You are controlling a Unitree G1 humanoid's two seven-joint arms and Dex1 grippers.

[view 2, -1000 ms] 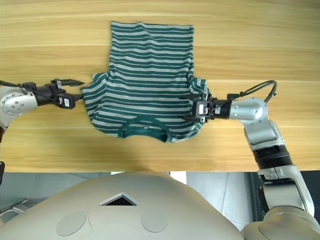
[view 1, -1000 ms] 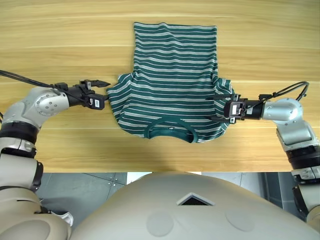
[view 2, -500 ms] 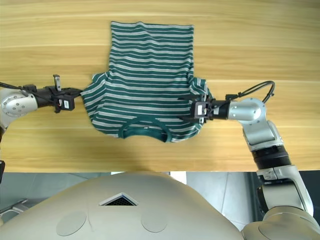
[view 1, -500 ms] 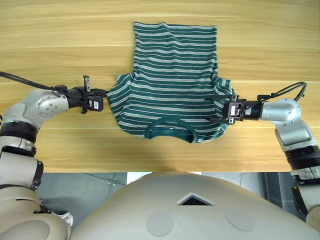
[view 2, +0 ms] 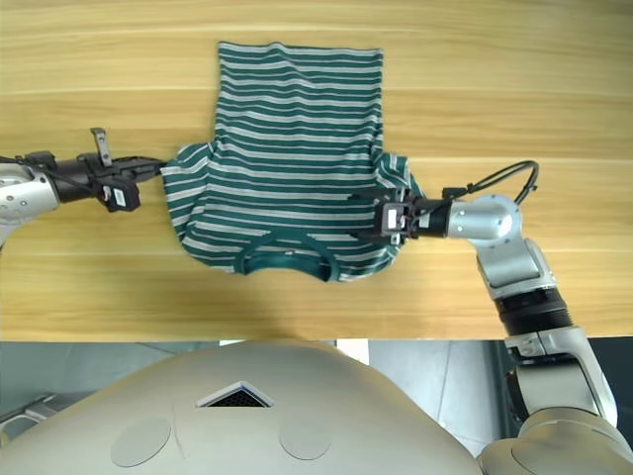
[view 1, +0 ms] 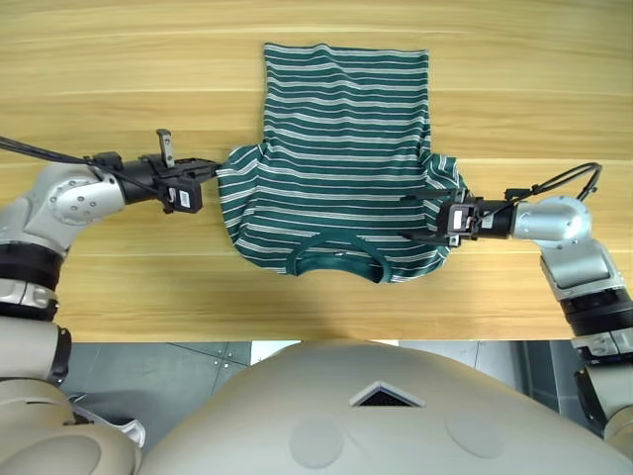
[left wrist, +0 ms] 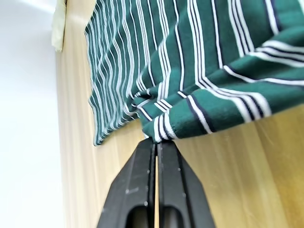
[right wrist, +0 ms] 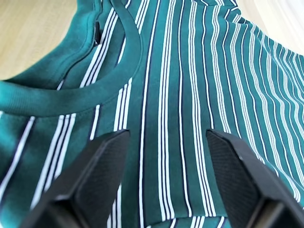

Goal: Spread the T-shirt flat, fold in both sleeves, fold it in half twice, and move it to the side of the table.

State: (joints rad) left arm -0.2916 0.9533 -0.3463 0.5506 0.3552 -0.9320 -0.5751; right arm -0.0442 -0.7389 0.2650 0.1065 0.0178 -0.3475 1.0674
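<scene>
A green T-shirt (view 1: 341, 148) with white stripes lies on the wooden table (view 1: 119, 59), collar (view 1: 336, 259) toward me and hem at the far side. Both sleeves are bunched against the body. My left gripper (view 1: 214, 167) is shut on the edge of the shirt's left sleeve (left wrist: 190, 111), its fingers (left wrist: 142, 166) pressed together on the hem fold. My right gripper (view 1: 419, 219) stands open over the shirt's right shoulder, beside the collar (right wrist: 90, 90). Its two pads (right wrist: 102, 180) straddle striped cloth without pinching it.
Bare wood stretches to the left, right and far side of the shirt. The table's near edge (view 1: 148, 339) runs just in front of the collar, with grey floor (view 1: 168, 356) below it.
My left gripper turned, closed on the left sleeve's edge and shifted slightly away from me. My right gripper slid a little farther in over the shirt, still open.
</scene>
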